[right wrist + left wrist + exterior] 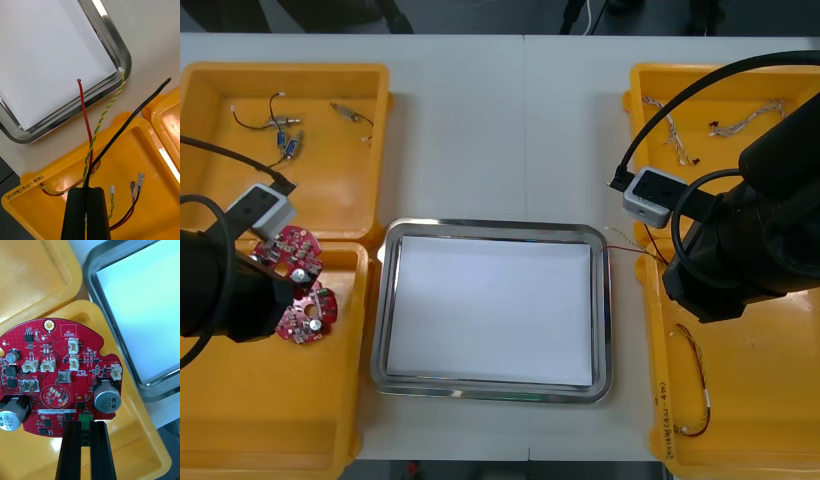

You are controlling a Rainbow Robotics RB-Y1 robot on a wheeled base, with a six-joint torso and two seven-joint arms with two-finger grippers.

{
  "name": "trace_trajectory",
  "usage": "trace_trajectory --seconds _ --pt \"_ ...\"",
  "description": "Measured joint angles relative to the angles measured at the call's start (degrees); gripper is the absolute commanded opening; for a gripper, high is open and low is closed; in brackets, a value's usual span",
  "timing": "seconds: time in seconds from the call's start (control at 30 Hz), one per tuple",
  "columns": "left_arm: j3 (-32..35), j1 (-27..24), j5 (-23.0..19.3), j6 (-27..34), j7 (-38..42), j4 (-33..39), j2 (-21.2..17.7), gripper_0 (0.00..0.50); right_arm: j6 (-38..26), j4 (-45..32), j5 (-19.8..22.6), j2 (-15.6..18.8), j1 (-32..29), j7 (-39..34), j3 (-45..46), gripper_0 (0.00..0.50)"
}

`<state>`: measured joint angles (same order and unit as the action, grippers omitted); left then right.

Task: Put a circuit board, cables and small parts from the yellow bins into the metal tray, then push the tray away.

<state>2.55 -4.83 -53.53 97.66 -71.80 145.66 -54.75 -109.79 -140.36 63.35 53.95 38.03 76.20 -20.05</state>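
**Item 1: my left gripper** point(85, 424). Fingers drawn narrow, clamped on the green connector at the edge of a round red circuit board point(60, 378). The board sits within the near left bin point(131, 450), at the corner beside the metal tray point(150, 392), and is apart from the tray. The front view lists two red boards at my left arm's tip: one point(288, 247) at the seam between the two left bins, and the other point(308, 315) in the near bin. I cannot tell which of them I hold.

**Item 2: my right gripper** point(87, 190). Fingers pressed together on a bunch of cables point(89, 165), over the near right bin point(157, 217).
- Red wire point(84, 112): its tip lies over the tray's white inside.
- Yellow-green twisted pair point(108, 107): its white plug is at the tray's rim corner.
- Black cable point(138, 108): its end points out over the table point(150, 37).

**Item 3: tray.** White inside, holding nothing but those cable ends; it stands between the bins.

**Item 4: remaining stock.**
- Far left bin point(210, 80): blue and white cable point(288, 145) and thin dark cable point(250, 120).
- Far right bin point(650, 80): pale cables point(745, 118).
- Near right bin: red and yellow loop point(695, 385).
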Motion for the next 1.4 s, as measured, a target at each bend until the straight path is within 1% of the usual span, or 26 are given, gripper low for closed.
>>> trace_trajectory --seconds 0.23,0.5,0.6,0.8,0.87,1.17,1.4 --pt "-7.5 -5.8 0.6 0.0 1.7 0.0 0.0 0.0 0.0 0.0 0.0 0.0 0.0 0.0 0.0 0.0" --pt "-16.5 -11.6 4.0 0.0 3.6 0.0 0.0 0.0 0.0 0.0 0.0 0.0 0.0 0.0 0.0 0.0" --pt "-20.1 -14.0 4.9 -0.1 6.9 0.0 0.0 0.0 0.0 0.0 0.0 0.0 0.0 -0.1 0.0 0.0" --pt "-27.6 -19.1 7.2 -0.1 16.4 -0.1 0.2 0.0 0.0 0.0 0.0 0.0 0.0 -0.1 0.0 0.0" --pt "-29.8 -20.5 7.9 -0.5 18.1 -0.4 0.6 0.0 0.0 0.0 0.0 0.0 0.0 -0.1 0.0 0.0" --pt "-39.3 -25.0 12.7 -5.6 18.4 -5.8 3.0 0.0 0.0 0.0 -0.1 0.0 0.0 -0.1 0.0 0.0" --pt "-45.6 -26.5 13.4 -11.7 18.4 -10.2 3.3 0.0 0.0 0.0 0.0 0.0 0.0 -0.1 0.0 0.0"
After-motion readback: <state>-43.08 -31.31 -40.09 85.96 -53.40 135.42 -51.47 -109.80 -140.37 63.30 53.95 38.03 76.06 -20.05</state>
